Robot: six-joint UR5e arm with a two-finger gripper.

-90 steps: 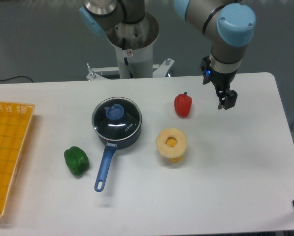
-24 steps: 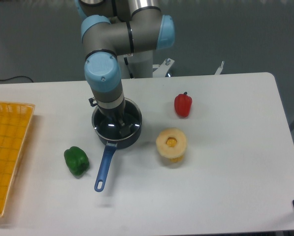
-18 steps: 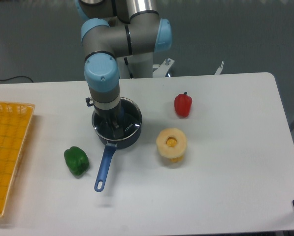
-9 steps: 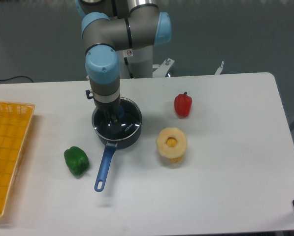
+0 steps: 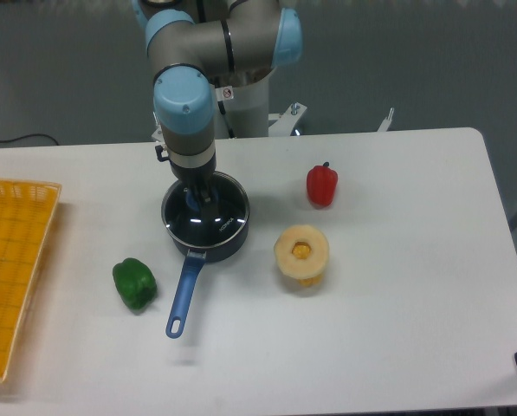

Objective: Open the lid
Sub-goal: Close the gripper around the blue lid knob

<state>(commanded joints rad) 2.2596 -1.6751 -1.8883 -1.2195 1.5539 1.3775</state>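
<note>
Lid [image 5: 213, 218] seated on the saucepan [image 5: 208, 230], gripper at its knob

Nearest, the handle points toward the camera, leaving the top free. Above, the gripper [image 5: 199, 198] stands straight over the knob [image 5: 197, 200] for an upright lift; whether its fingers have closed I cannot tell.

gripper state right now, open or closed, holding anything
Gripper: down on the lid at its knob; whether it is open or closed, or holding anything, cannot be told, the fingers are too small and dark.

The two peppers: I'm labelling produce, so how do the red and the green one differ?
The red pepper stands right of the saucepan, stem up; the green pepper lies left of the pan's handle, no stem visible. The green one looks squatter and wider. Both rest on the white table.
</note>
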